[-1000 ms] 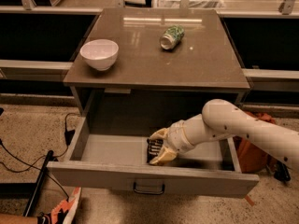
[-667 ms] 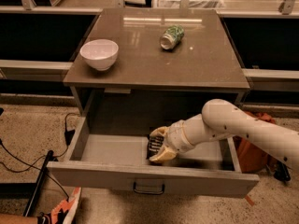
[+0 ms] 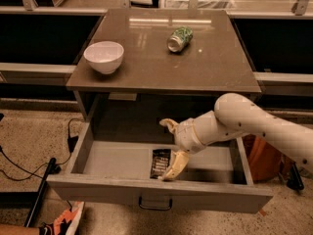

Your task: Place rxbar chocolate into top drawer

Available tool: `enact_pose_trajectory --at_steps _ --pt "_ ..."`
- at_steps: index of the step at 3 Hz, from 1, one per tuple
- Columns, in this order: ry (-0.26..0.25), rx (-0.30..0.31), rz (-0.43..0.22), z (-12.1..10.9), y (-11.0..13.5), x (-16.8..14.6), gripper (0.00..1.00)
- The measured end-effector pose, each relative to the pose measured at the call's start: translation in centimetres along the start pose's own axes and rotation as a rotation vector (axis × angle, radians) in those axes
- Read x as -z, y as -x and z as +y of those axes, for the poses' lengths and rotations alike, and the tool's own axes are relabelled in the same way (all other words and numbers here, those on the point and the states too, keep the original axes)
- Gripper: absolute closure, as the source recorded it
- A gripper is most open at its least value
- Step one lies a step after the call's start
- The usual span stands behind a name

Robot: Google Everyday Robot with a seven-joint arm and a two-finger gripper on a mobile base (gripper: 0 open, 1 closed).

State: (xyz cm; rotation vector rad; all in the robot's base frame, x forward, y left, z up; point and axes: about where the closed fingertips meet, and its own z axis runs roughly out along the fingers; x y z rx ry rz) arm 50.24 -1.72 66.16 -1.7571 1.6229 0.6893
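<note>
The top drawer (image 3: pixel 98 187) is pulled open, with its dark handle (image 3: pixel 155 203) at the centre of the flat front. The rxbar chocolate (image 3: pixel 160 162), black wrapper with white lettering, lies flat on the drawer floor near the front. My gripper (image 3: pixel 172 147) hangs inside the drawer just right of the bar and is open. One finger (image 3: pixel 169 125) points up and back. The other finger (image 3: pixel 176 166) points down beside the bar's right edge, touching or nearly touching it.
On the brown tabletop (image 3: pixel 215 67) above the drawer stand a white bowl (image 3: pixel 103 56) at the left and a green-patterned can (image 3: pixel 179 38) lying on its side. Cables (image 3: pixel 29 165) run over the floor at the left. An orange object (image 3: pixel 259 155) sits right of the drawer.
The gripper was partly closed around the bar; now its fingers have spread apart and the bar lies loose on the drawer floor.
</note>
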Motion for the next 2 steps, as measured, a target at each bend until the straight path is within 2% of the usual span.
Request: enact_pose_trajectory --at_steps 1,2 --pt "-0.002 0.064 -0.047 -0.40 3.14 4.51 0.00" --pt "0.010 0.068 -0.049 -0.23 3.30 4.53 0.00"
